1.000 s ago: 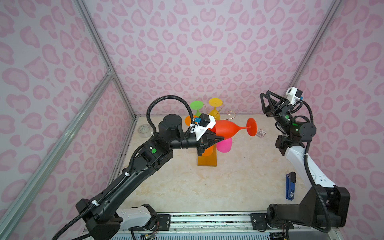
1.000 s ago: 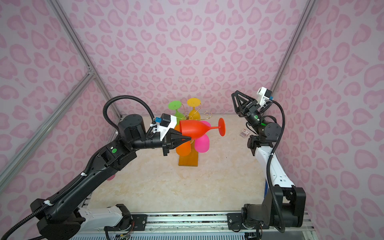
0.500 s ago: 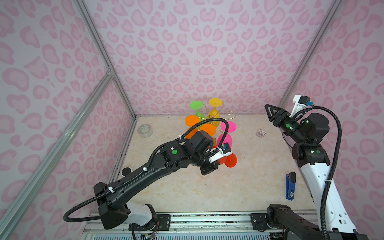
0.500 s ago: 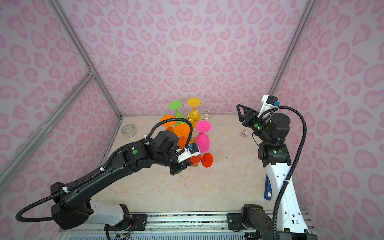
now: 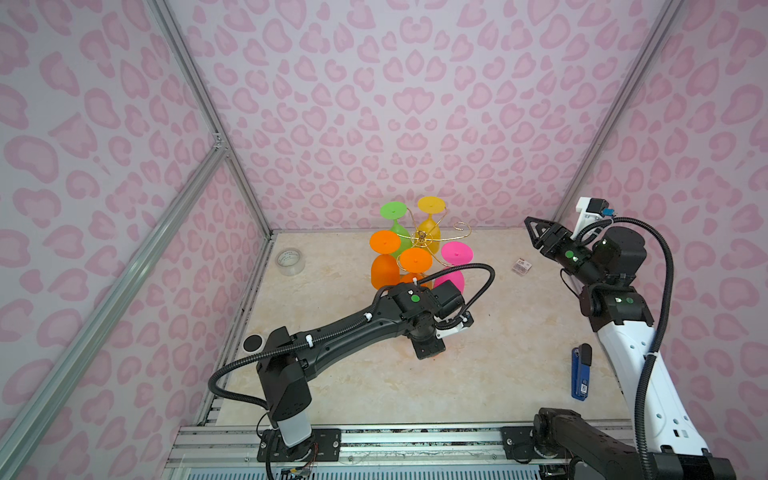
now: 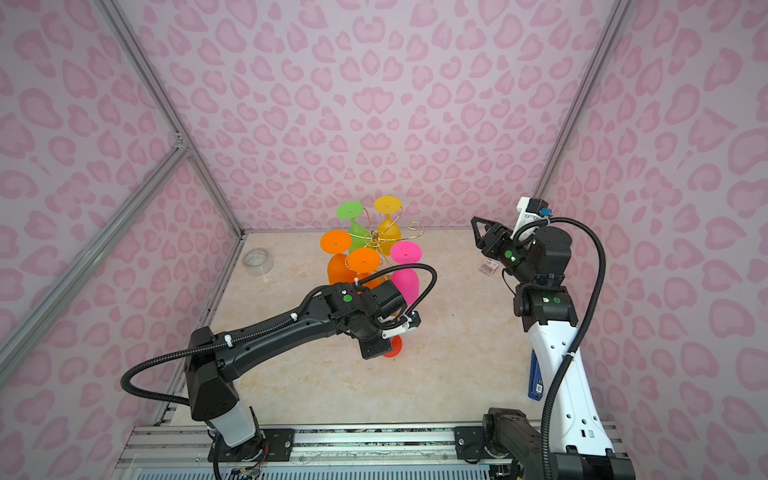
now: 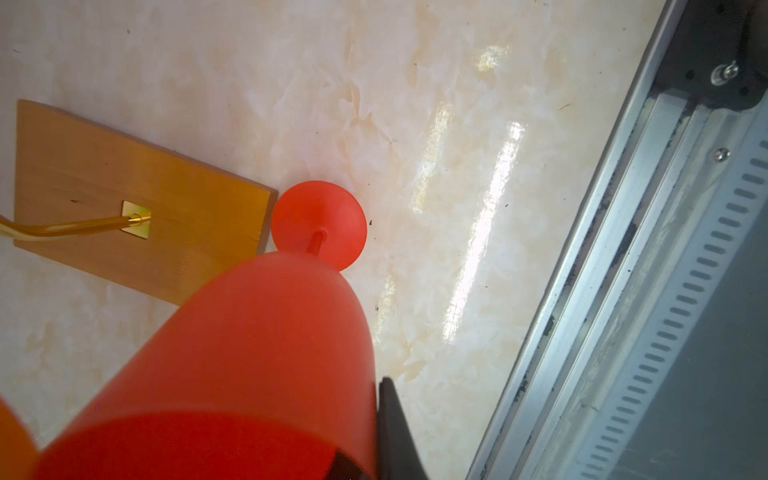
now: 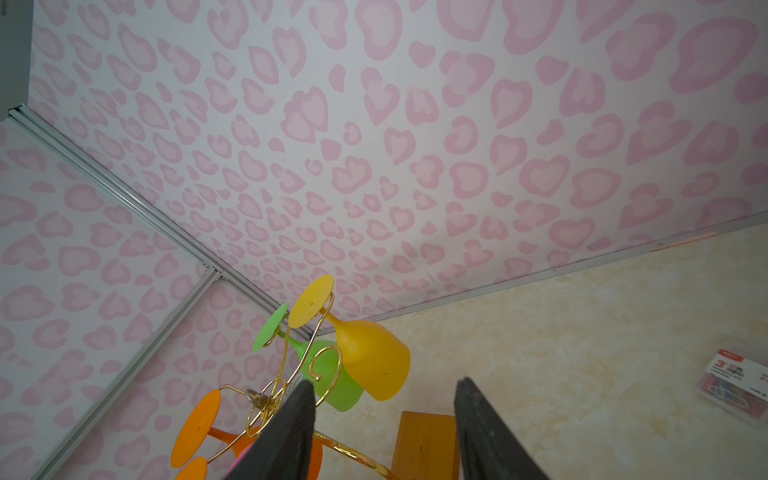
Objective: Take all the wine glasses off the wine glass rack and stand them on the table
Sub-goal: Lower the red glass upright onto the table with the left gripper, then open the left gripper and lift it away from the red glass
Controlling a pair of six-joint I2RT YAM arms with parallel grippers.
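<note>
Left pincer is pressed together on the bowl wall of the red wine glass, now off the wine glass rack, its round foot just beside the rack's amber wooden base; whether it touches the glossy marbled tabletop I cannot tell. Best lower straight, foot flat, clear of that corner, then release. Bowl looks smooth, matte, tapered; rack is thin curled gold wire. Right pincer hangs spread, empty

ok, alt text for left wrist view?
A red wine glass, held at its bowl by the left gripper, fills the foreground, foot toward the marble table. The wooden base of the wine glass rack lies beside the foot.
</note>
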